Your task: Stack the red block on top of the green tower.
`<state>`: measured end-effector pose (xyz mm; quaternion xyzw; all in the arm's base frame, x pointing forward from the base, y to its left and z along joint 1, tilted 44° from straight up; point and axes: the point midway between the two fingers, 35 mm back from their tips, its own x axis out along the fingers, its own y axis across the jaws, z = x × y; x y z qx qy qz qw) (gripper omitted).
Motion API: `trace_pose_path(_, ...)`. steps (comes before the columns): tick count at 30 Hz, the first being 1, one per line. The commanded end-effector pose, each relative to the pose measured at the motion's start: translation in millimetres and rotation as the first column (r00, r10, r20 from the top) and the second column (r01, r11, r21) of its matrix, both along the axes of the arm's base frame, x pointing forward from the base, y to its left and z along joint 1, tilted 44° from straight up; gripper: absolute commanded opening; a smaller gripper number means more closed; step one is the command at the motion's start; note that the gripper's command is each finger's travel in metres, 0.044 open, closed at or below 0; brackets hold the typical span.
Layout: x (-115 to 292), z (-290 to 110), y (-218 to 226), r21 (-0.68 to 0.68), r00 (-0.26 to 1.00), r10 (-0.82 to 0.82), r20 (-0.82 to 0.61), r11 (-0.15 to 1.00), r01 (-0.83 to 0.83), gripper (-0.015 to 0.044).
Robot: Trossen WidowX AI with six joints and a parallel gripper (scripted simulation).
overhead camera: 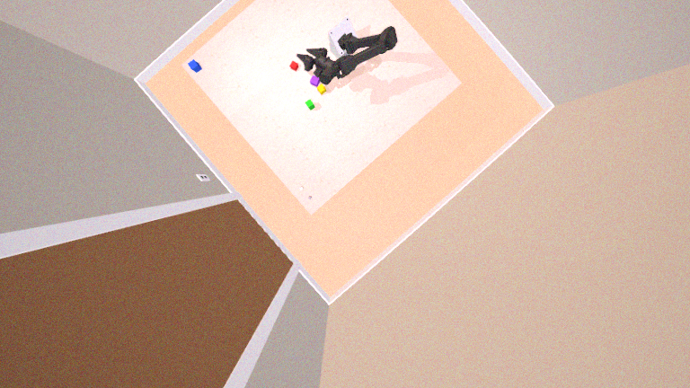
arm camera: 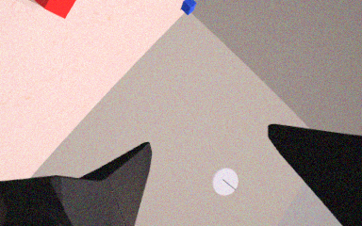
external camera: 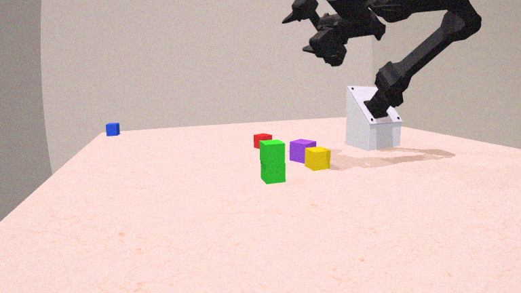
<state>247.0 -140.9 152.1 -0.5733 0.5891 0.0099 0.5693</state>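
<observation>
The red block (overhead camera: 294, 66) (external camera: 257, 142) (arm camera: 61, 6) lies on the table, partly behind the green tower in the exterior view and cut off by the top left edge in the wrist view. The green tower (overhead camera: 309, 104) (external camera: 273, 163) is two green blocks, one on the other, standing upright with a slight offset between them. My gripper (overhead camera: 302, 52) (external camera: 293, 35) (arm camera: 208, 139) is open and empty. It is high above the table, and its fingers point outward rather than straight down. In the top view the fingertips appear close to the red block.
A purple block (overhead camera: 314, 80) (external camera: 299, 152) and a yellow block (overhead camera: 321, 89) (external camera: 317, 159) lie close together between the tower and the arm's white base (overhead camera: 335, 38) (external camera: 357, 128). A blue block (overhead camera: 194, 66) (external camera: 112, 129) (arm camera: 189, 7) lies far off at the table's corner.
</observation>
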Motion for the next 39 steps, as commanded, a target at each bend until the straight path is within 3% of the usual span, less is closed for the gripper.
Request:
trace_pose_path(1, 10.4, -19.3, -1.3, 0.114, 0.999, -0.005, -0.053, 0.993, 0.011, 0.0440)
trace_pose_path(10, 25.1, -61.0, -2.9, 0.353, 0.988, -0.018, -0.152, 0.933, 0.071, 0.0440)
trace_pose_path(18, 33.1, -99.4, -2.3, 0.558, 0.972, -0.042, -0.233, 0.812, 0.169, 0.0440)
trace_pose_path(29, 39.5, -146.3, -1.4, 0.768, 0.940, -0.084, -0.331, 0.554, 0.321, 0.0440)
trace_pose_path(39, 44.7, -184.4, -4.3, 0.865, 0.902, -0.132, -0.411, 0.255, 0.431, 0.0440)
